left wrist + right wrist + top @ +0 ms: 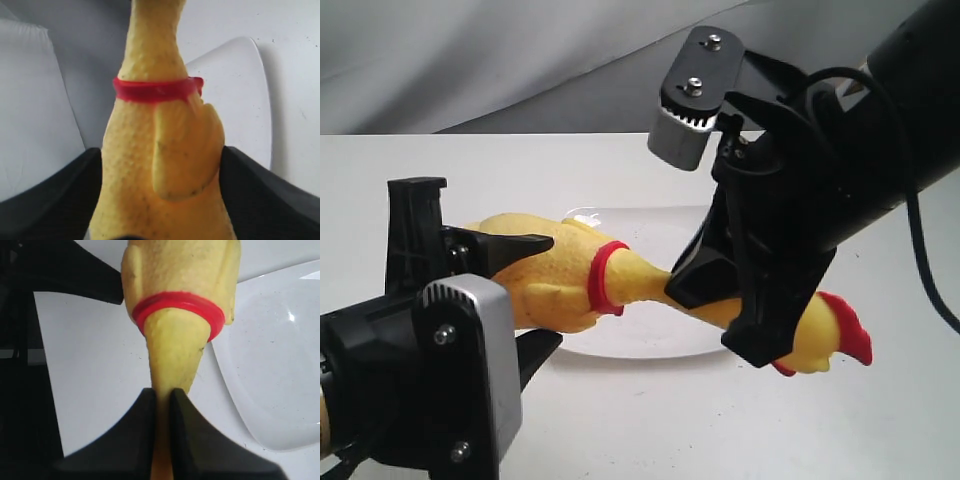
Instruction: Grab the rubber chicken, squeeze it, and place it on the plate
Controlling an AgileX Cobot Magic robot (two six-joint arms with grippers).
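Note:
The yellow rubber chicken (560,285) hangs lengthwise in the air above the white square plate (645,342). My right gripper (720,310) is shut on its thin neck, between the red collar (605,275) and the red-combed head (840,340). In the right wrist view the neck (172,355) is pinched flat between the fingers of that gripper (162,392). My left gripper (548,292) holds the plump body, and in the left wrist view its black fingers (75,185) press both sides of the body (160,150). The feet are hidden.
The plate's rim (245,90) lies below and beyond the chicken, and part of its glossy surface (270,365) shows beside the neck. Both arms crowd the space over the white table (620,420). A grey backdrop rises behind.

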